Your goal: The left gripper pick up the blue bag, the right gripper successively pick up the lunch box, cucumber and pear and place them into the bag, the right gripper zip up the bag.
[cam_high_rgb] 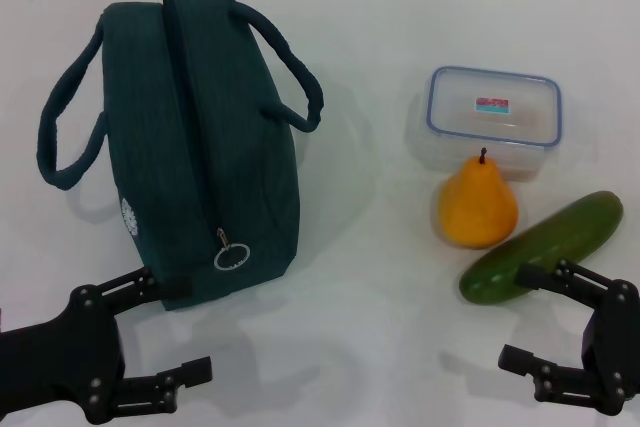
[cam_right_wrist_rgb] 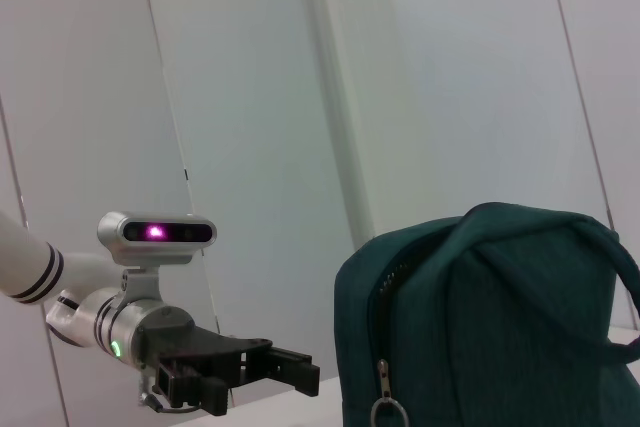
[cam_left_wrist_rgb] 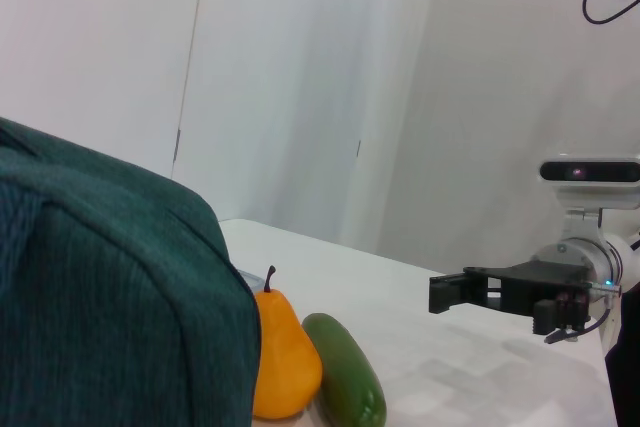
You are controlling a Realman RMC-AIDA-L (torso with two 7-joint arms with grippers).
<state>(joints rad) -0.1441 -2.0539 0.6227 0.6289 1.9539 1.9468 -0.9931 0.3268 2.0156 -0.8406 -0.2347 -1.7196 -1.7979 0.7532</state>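
The blue bag [cam_high_rgb: 200, 137] lies on the white table at the left, zipper shut, its silver ring pull [cam_high_rgb: 231, 257] at the near end. My left gripper [cam_high_rgb: 172, 332] is open just in front of that end, one finger close to the bag's near corner. On the right stand the lunch box [cam_high_rgb: 493, 119], the pear [cam_high_rgb: 478, 205] in front of it, and the cucumber [cam_high_rgb: 545, 247] lying slantwise. My right gripper [cam_high_rgb: 527, 315] is open just near of the cucumber, holding nothing. The left wrist view shows the bag [cam_left_wrist_rgb: 100, 297], pear [cam_left_wrist_rgb: 283, 357] and cucumber [cam_left_wrist_rgb: 345, 382].
The table [cam_high_rgb: 380, 327] is white and runs back to a pale wall. The bag's two loop handles [cam_high_rgb: 290, 67] splay out to either side. The right wrist view shows the bag [cam_right_wrist_rgb: 480, 317] and, farther off, the left gripper [cam_right_wrist_rgb: 285, 372].
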